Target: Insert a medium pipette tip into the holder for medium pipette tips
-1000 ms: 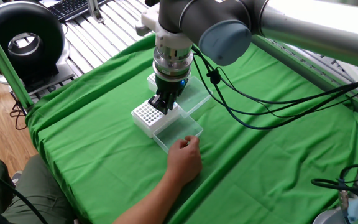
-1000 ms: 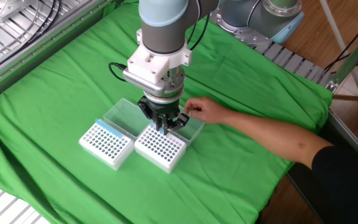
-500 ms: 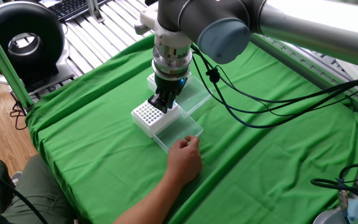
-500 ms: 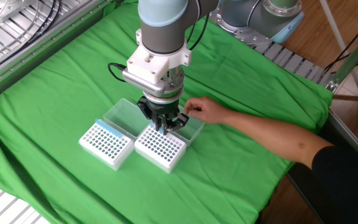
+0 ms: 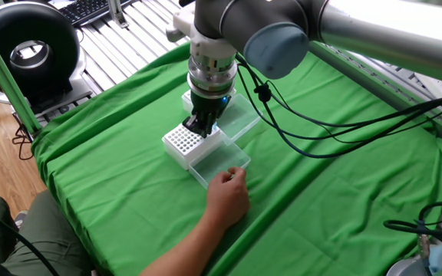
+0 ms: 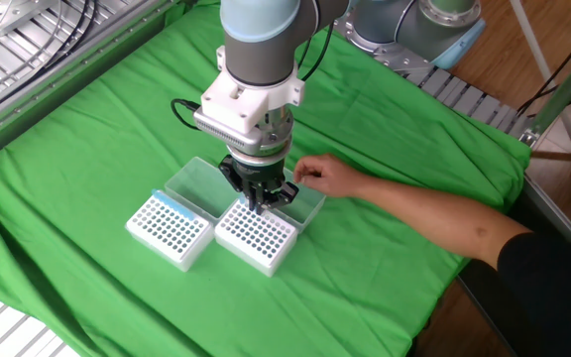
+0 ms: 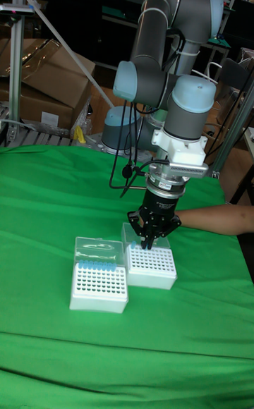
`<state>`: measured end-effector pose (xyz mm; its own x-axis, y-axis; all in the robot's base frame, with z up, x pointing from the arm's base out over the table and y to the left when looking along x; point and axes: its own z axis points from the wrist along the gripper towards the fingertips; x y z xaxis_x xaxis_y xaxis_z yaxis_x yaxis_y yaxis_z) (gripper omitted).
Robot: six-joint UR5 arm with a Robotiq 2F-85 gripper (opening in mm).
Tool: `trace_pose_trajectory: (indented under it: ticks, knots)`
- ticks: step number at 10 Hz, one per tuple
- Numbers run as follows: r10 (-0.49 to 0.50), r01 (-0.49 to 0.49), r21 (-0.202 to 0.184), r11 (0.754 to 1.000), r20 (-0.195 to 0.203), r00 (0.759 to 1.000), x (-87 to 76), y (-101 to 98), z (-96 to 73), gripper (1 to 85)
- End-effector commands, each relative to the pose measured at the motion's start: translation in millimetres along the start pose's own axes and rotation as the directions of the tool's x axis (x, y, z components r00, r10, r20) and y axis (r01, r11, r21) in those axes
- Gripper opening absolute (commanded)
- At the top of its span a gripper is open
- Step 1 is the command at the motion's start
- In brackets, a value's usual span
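Note:
The holder for medium pipette tips (image 5: 179, 142) (image 6: 256, 239) (image 7: 151, 267) is a white rack with a grid of holes. Its clear lid (image 5: 221, 164) lies open on the cloth. My gripper (image 5: 199, 132) (image 6: 258, 204) (image 7: 148, 244) points straight down over the rack's back edge, right above the holes. Its fingers are pinched together on a thin medium pipette tip that barely shows below them. Whether the tip's end is inside a hole is hidden by the fingers.
A look-alike rack (image 6: 170, 230) (image 7: 99, 286) with a blue strip and its own open lid (image 6: 198, 184) stands right beside the holder. A person's hand (image 5: 228, 195) (image 6: 327, 178) rests on the holder's lid, close to my gripper. Green cloth (image 6: 87, 129) covers the table.
My gripper has stayed at the same height over the rack. The racks and the person's hand have stayed where they were.

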<state>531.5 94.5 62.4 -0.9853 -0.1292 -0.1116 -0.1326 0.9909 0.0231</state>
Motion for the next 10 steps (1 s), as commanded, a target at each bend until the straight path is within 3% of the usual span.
trace_pose_trajectory:
  ticks: [1, 6, 10]
  knots:
    - [0.026, -0.026, 0.003, 1.000, 0.002, 1.000, -1.1, -2.0, -1.9, 9.7]
    - [0.045, -0.044, 0.016, 0.999, -0.011, 0.999, -1.6, -1.7, -13.2, 4.7]
    - [0.026, -0.026, 0.005, 1.000, -0.038, 0.999, -6.6, -10.6, -42.9, 4.0]
